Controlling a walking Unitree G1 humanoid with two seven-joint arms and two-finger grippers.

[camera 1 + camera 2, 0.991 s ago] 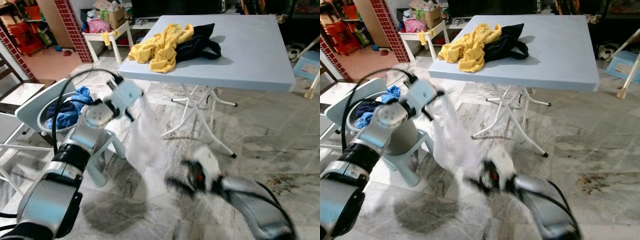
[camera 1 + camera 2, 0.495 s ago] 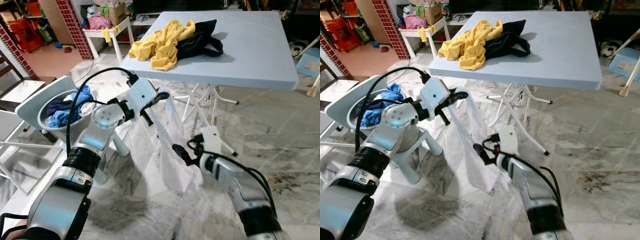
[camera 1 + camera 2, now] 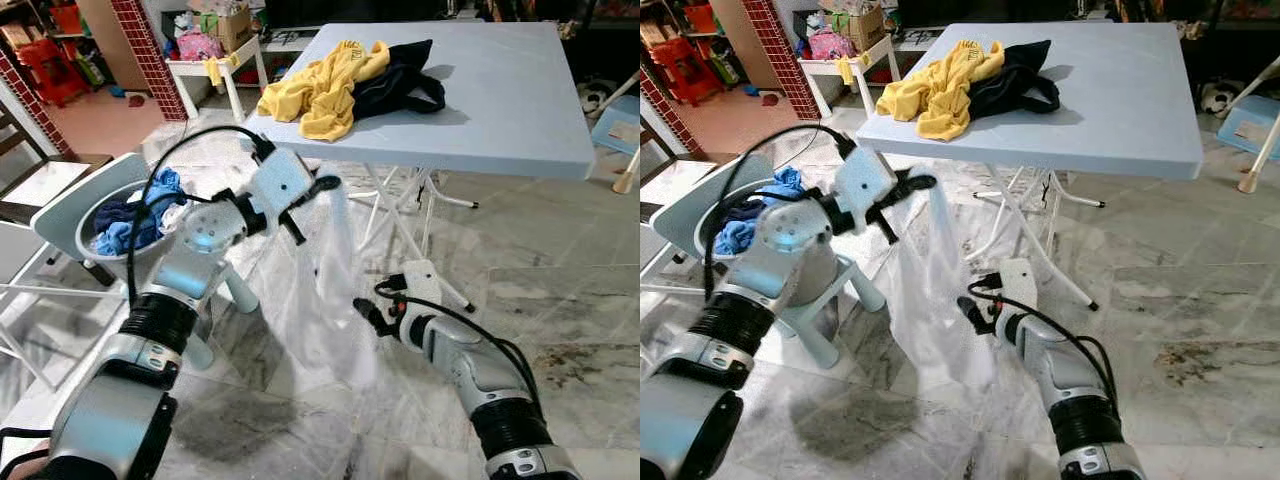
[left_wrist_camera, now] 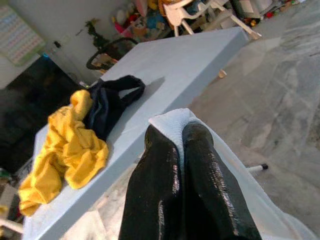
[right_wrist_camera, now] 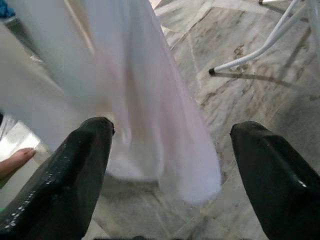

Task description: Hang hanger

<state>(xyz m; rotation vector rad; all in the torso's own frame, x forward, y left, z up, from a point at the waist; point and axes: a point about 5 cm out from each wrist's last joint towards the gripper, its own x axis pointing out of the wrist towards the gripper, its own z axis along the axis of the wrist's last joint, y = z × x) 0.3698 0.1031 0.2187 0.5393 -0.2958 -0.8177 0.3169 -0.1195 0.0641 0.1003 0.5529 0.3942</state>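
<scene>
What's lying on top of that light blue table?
On the table lie a crumpled yellow shirt and a black garment, touching. The shirt partly overlaps the black one; anything beneath them is hidden.

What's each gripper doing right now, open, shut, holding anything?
Left gripper: shut on the white garment, holding it up.
Right gripper: open, empty, facing the hanging garment.

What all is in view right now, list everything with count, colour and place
white sheer garment: one, hanging from the left hand.
folding table: one, light blue, ahead.
yellow shirt: one, on the table's near-left corner.
black garment: one, touching the yellow shirt.
laundry basket: one, grey, on the white chair, holding blue clothes.
left hand: shut on the white garment.
right hand: open, beside the hanging cloth.
</scene>
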